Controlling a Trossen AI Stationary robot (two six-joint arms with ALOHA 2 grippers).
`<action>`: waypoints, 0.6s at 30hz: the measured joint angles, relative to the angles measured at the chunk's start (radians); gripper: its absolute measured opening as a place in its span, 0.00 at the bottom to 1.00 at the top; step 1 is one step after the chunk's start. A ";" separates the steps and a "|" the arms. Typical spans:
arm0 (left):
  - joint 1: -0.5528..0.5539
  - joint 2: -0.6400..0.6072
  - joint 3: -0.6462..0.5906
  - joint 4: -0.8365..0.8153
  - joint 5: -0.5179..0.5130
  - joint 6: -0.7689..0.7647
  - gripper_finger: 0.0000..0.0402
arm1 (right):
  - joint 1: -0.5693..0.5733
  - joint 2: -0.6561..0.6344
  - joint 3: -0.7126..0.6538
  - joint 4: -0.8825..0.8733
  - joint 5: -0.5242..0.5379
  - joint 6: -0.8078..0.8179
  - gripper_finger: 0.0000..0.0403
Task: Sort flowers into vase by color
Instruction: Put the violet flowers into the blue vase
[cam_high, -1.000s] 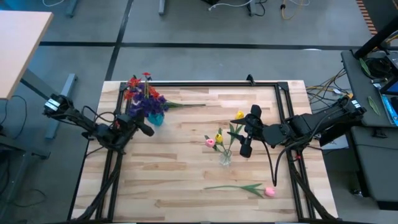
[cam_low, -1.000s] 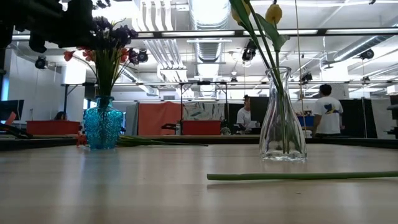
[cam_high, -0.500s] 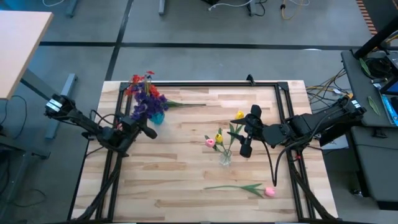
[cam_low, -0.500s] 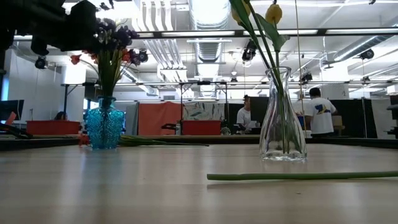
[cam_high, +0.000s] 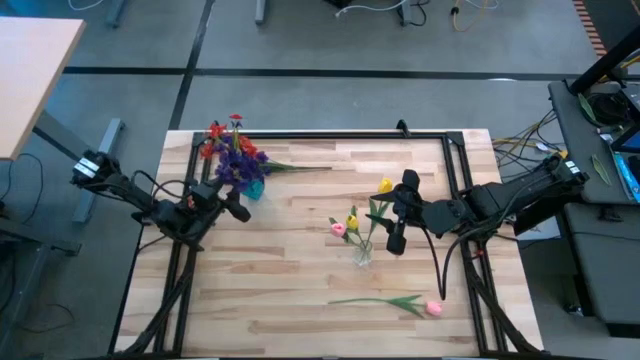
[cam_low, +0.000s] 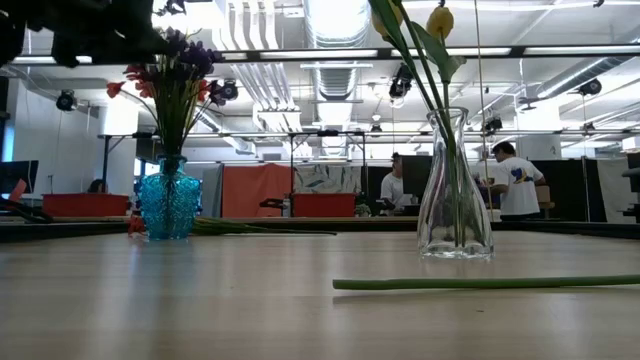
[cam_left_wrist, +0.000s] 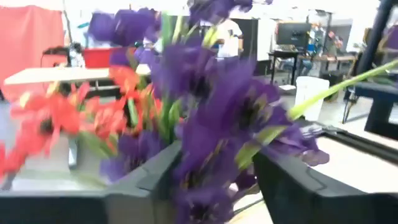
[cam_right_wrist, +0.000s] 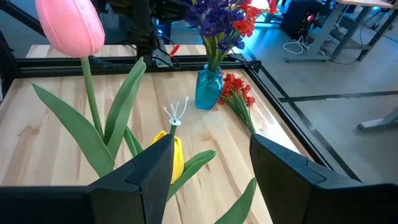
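The left hand (cam_high: 236, 206) is beside the blue vase (cam_high: 250, 188), its fingers apart around the purple flowers (cam_high: 238, 165) standing in the vase, not clamping them. The right hand (cam_high: 395, 236) is open near the clear vase (cam_high: 361, 252). One pink flower (cam_high: 432, 308) lies on the table (cam_high: 290, 270).

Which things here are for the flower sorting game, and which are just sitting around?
For the job:
- blue vase holding purple flowers and red flowers
- clear vase holding yellow and pink tulips
- pink tulip lying on the table
- red flowers lying beside the blue vase
- left gripper, right gripper

Just around:
- people in the background
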 joint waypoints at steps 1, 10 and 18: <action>-0.005 -0.003 0.011 0.000 0.000 0.037 0.47 | 0.000 0.000 0.000 0.000 -0.002 -0.001 0.50; -0.041 -0.076 0.126 -0.058 0.000 0.200 0.58 | 0.000 -0.011 0.000 -0.003 -0.045 -0.011 0.50; -0.042 -0.090 0.221 -0.070 0.002 0.212 0.58 | 0.000 -0.011 0.000 -0.008 -0.045 -0.025 0.50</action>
